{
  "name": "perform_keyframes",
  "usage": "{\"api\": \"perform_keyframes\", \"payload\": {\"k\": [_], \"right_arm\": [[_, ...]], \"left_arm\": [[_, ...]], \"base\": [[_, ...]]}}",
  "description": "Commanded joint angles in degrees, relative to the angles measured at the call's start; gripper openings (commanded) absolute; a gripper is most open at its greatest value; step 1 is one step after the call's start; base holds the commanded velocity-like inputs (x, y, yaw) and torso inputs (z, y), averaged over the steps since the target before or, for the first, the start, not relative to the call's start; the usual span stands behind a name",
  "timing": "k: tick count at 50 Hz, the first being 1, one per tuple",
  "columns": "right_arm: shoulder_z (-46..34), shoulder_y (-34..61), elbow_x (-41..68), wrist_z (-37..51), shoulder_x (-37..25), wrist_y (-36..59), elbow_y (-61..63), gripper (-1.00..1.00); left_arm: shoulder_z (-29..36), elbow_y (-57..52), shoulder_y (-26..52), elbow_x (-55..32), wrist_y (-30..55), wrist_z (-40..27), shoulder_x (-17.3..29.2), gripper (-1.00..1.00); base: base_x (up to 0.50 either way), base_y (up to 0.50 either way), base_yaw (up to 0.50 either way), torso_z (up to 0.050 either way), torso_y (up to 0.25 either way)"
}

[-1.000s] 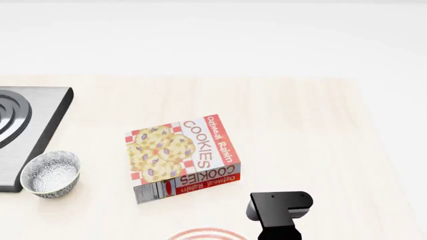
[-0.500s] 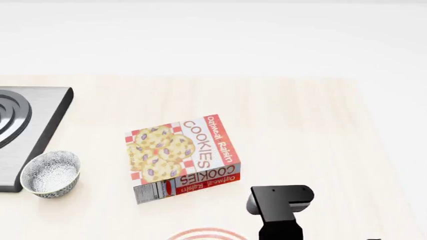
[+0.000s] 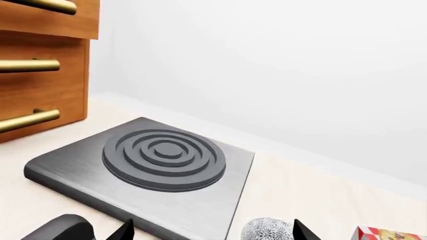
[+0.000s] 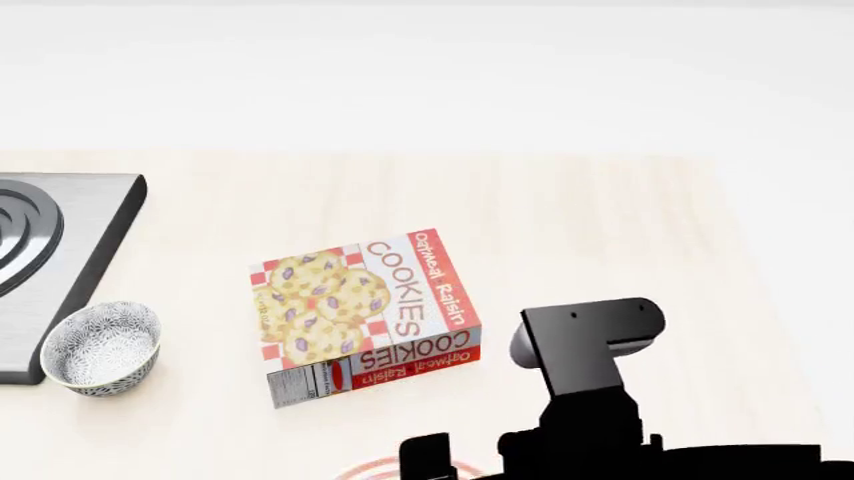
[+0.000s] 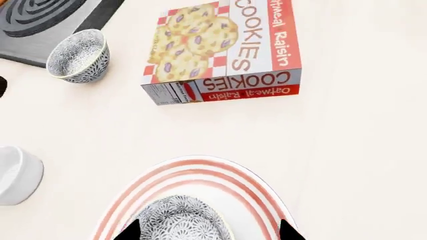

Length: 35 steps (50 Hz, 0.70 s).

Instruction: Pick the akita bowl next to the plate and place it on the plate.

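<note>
**Speckled bowl on the plate, right jaws spread to either side of it**

Right wrist view: an akita bowl sits on the plate, inside the red rings, at the near edge of the frame. The two dark fingertips of the right gripper show one on each side of the bowl — jaws wide, with a visible gap between the right tip and the speckled wall. No contact that I can see; the lower part of the bowl is cut off by the frame edge.

A second speckled bowl stands well apart, just beside the corner of the grey burner plate. The cookie box lies flat to the right of that bowl, beyond the plate. A plain white cup stands beside the plate, partly out of frame.

Head view: the right arm hangs low over the near edge of the table; only a sliver of red rim shows beneath it.

Left wrist view: the left gripper shows only as two dark fingertips set far apart — jaws wide, holding nothing, with the second bowl's rim just visible between them beside the burner plate.
</note>
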State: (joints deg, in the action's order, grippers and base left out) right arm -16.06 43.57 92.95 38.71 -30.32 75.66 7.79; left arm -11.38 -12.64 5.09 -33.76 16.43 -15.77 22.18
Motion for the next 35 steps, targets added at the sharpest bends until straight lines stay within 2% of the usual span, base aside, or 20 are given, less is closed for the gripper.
{"api": "perform_keyframes", "payload": {"k": [1,6,17,21,27,35], "right_arm": [[3.20,-1.11,-1.21,0.90,-1.93,-3.13,9.70,1.00],[5.53,-3.29,-4.02,-1.24,-2.24,-6.52,14.82,1.00],[7.80,-12.87,-19.10,-3.26,-1.83,-16.87,23.25,1.00],[8.38,-16.67,-25.46,-3.32,-1.18,-21.59,24.40,1.00],[6.35,-23.51,-38.28,-8.36,-0.85,-31.61,25.98,1.00],[5.81,-29.64,-46.59,-11.51,0.79,-41.24,23.37,1.00]], "left_arm": [[0.19,0.23,0.09,0.00,-0.14,-0.02,0.05,1.00],[0.28,0.78,0.24,0.13,-0.53,0.21,0.02,1.00],[0.42,1.18,0.14,0.34,-1.07,0.33,-0.01,1.00],[0.44,0.77,0.16,0.18,-0.74,0.05,0.10,1.00],[0.43,0.49,0.02,0.06,-0.62,-0.12,0.19,1.00],[0.60,1.16,0.07,0.28,-1.20,0.21,0.16,1.00]], "base": [[0.00,0.00,0.00,0.000,0.000],[0.00,0.00,0.00,0.000,0.000],[0.00,0.00,0.00,0.000,0.000],[0.00,0.00,0.00,0.000,0.000],[0.00,0.00,0.00,0.000,0.000],[0.00,0.00,0.00,0.000,0.000]]}}
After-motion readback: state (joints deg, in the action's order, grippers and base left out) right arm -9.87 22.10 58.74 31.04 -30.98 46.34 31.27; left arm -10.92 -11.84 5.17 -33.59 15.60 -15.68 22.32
